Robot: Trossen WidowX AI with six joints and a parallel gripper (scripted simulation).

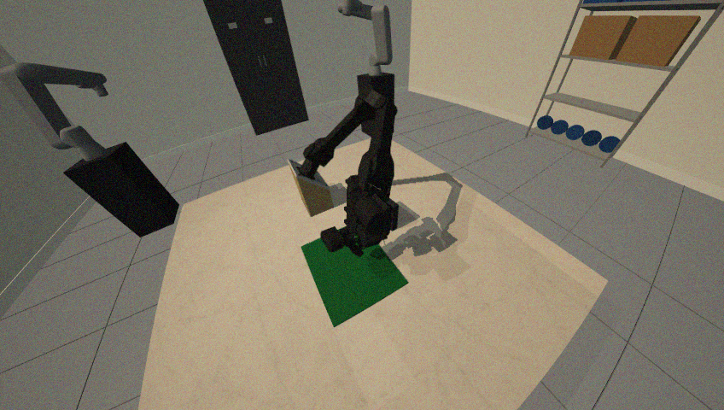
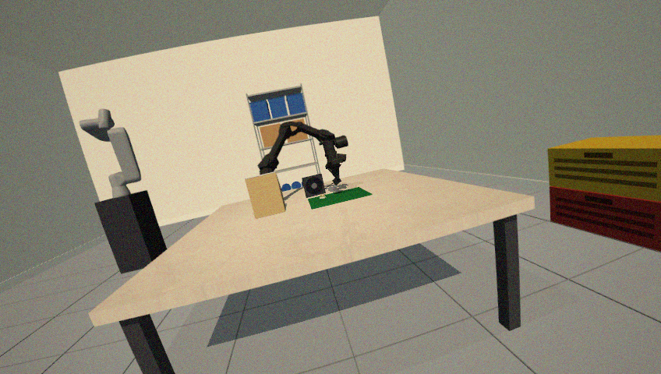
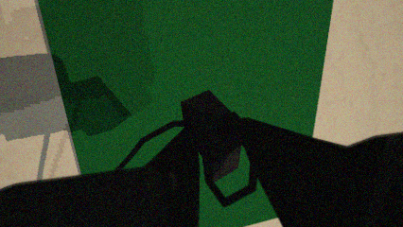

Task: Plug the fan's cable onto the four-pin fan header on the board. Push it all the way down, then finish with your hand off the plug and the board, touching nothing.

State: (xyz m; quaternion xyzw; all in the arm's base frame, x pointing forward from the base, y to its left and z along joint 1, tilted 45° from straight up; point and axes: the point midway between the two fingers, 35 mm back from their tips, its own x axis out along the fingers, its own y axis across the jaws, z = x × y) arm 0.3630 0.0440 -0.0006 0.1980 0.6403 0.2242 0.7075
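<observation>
My gripper [image 1: 359, 249] [image 2: 337, 181] [image 3: 218, 130] is shut on the dark fan plug [image 3: 206, 108], held above the green board [image 1: 350, 289] [image 2: 345, 197] [image 3: 236, 52]. The black cable [image 3: 143, 140] loops from the plug to the lower left in the wrist view. The black fan [image 2: 313, 185] stands upright by the board's edge; in the top view the arm mostly hides it. A small pale part [image 2: 322, 196], apparently the header, sits at the board's fan-side edge in the exterior view, to the left of my gripper. The header does not show in the wrist view; the arm hides it in the top view.
A tan box [image 1: 314, 197] [image 2: 265, 195] stands on the wooden table [image 1: 243, 314] [image 2: 324, 236], beside the arm's base side. The arm's shadow falls across the board's edge and the table. Shelves, cabinets and other grey arms stand off the table.
</observation>
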